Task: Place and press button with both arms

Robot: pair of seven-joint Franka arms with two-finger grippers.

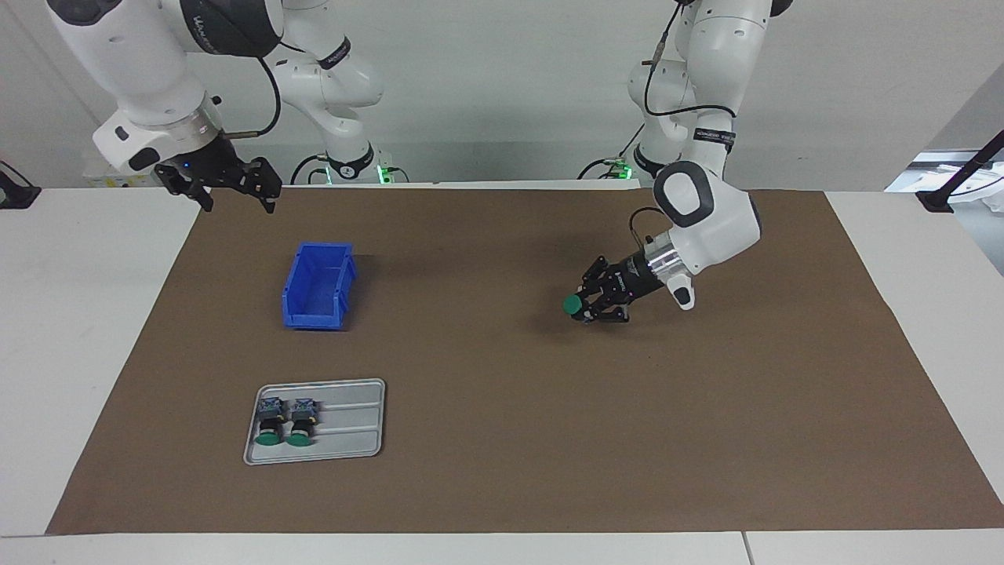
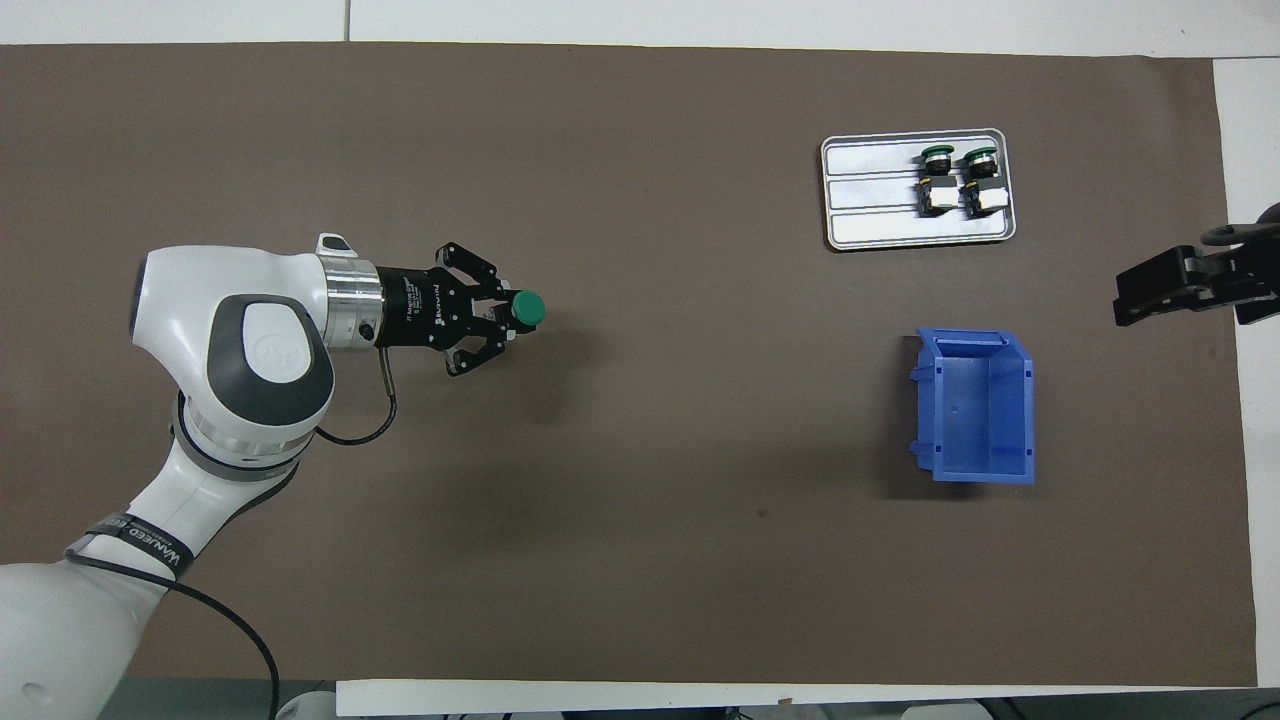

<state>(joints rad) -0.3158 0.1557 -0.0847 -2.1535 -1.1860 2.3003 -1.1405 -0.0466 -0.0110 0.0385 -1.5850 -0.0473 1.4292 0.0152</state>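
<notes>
On the brown mat [image 1: 502, 439], left gripper [image 1: 590, 302] clamps one button [image 1: 572, 304]; two lie, apparently untouched, in one tray [image 1: 353, 424]; right gripper [image 1: 235, 188] spread.

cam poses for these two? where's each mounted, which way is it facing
Facing view: high across the table, facing the robots; both white jointed arms show at the top, the left gripper shut on a green-capped black push-button over the brown mat, the right gripper waiting open above the mat's edge.
Overhead view: above the robots' end, looking forward and steeply down; left arm comes in bottom left, right gripper at the edge.
Shared, half a turn apart: blue plastic bin, grey metal tray with two more buttons.
</notes>
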